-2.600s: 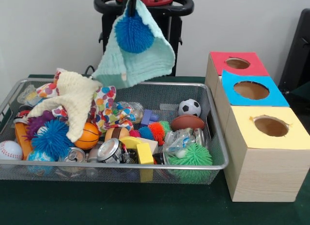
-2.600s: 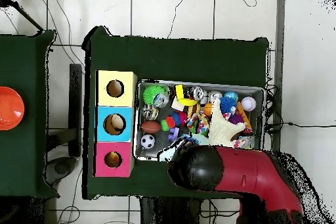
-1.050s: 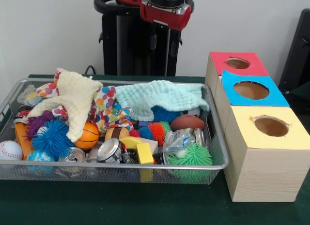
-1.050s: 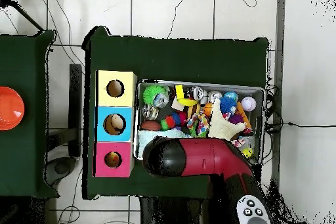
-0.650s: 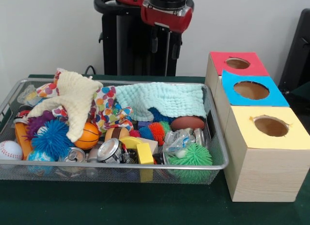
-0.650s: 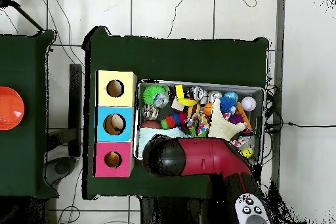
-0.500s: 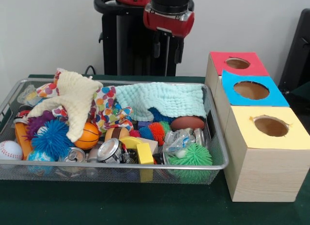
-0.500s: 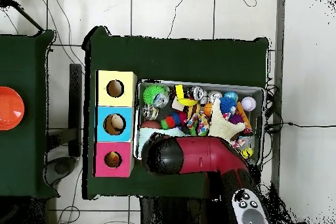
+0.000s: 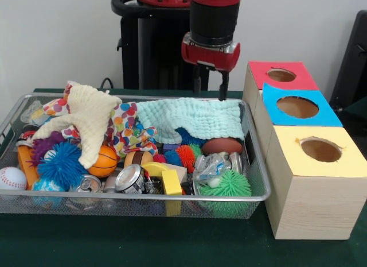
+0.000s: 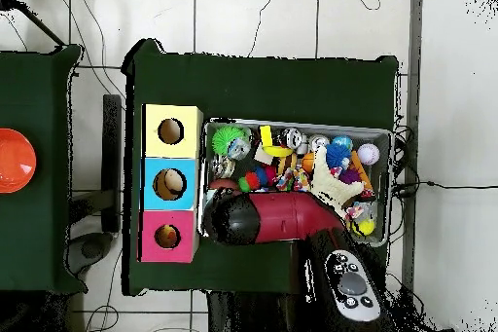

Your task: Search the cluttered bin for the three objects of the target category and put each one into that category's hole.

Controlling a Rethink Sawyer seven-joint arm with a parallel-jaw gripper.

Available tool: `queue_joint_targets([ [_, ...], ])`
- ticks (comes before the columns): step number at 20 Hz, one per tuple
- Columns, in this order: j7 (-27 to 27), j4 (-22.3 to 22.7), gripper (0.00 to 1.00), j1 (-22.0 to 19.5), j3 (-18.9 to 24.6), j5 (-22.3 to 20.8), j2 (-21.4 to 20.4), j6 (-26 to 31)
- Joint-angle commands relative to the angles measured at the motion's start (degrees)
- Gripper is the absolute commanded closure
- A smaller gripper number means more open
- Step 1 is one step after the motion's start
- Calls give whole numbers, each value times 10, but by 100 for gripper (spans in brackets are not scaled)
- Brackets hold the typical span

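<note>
While the gripper (image 9: pixel 209 88) hangs open and empty over the bin's (image 9: pixel 259 181) back corner, the mint cloth (image 9: pixel 192 119) lies right beneath its jaws; the football (image 9: pixel 222 145) peeks out just in front.

A dark green bench (image 9: pixel 143 244) carried a wire mesh bin (image 9: pixel 172 208) full of clutter and, just beside it, a row of three wooden boxes with round holes, topped yellow (image 9: pixel 321 152), blue (image 9: pixel 298 106) and red (image 9: pixel 281 75).
</note>
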Motion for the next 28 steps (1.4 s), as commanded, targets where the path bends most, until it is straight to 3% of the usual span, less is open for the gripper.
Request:
queue_joint_targets([
  [1,69,-82,0,5,-26,6,72,-37],
  [10,80,-102,0,16,-41,11,120,-92],
  [16,100,-105,0,30,-49,32,137,-142],
  [28,107,-130,0,65,-69,90,174,-187],
])
